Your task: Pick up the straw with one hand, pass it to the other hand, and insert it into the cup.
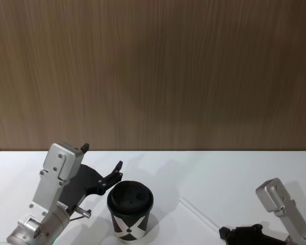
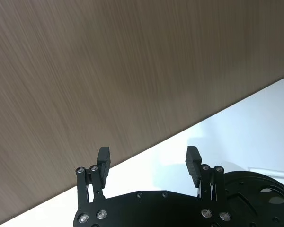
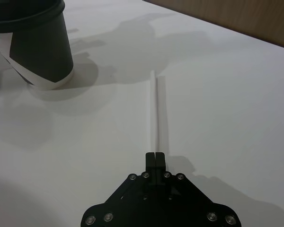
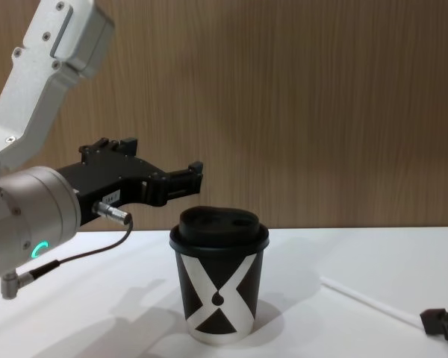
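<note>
Your left gripper (image 2: 148, 153): raised over table (image 1: 229, 168), lower left of head view, near cup (image 4: 218, 298), not touching it. Fingers spread wide, nothing between them.

Your right gripper (image 3: 155, 156): low at table, lower right corner of head view. Fingers pressed together on near end of straw (image 3: 154, 109), pinching it.

Straw runs from those fingertips toward cup; far end stops short of cup's base, apart from it.

Cup upright, bottom centre of head view, black domed lid (image 1: 130, 196) on.

Wood wall (image 1: 153, 71) across upper frame.
</note>
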`<state>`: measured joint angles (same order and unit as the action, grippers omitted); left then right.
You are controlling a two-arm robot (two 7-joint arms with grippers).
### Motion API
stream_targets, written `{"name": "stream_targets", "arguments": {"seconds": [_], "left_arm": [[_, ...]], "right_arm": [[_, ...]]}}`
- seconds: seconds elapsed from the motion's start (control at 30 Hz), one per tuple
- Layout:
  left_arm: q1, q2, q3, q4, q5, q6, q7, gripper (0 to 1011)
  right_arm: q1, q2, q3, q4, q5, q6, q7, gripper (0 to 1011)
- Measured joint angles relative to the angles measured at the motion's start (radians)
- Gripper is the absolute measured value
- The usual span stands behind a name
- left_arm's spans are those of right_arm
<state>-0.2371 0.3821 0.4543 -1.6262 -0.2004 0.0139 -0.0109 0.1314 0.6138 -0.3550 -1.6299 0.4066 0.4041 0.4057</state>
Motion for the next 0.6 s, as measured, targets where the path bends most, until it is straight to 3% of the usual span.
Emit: {"name": "stream_targets", "arguments": {"seconds": [0.6], "left_arm": [[0.0,0.0,0.0,0.0,0.0,0.0,0.0,1003]], "right_arm": [[-0.027,-0.019,0.05,-0.079,0.015,-0.072,-0.043,2]]}}
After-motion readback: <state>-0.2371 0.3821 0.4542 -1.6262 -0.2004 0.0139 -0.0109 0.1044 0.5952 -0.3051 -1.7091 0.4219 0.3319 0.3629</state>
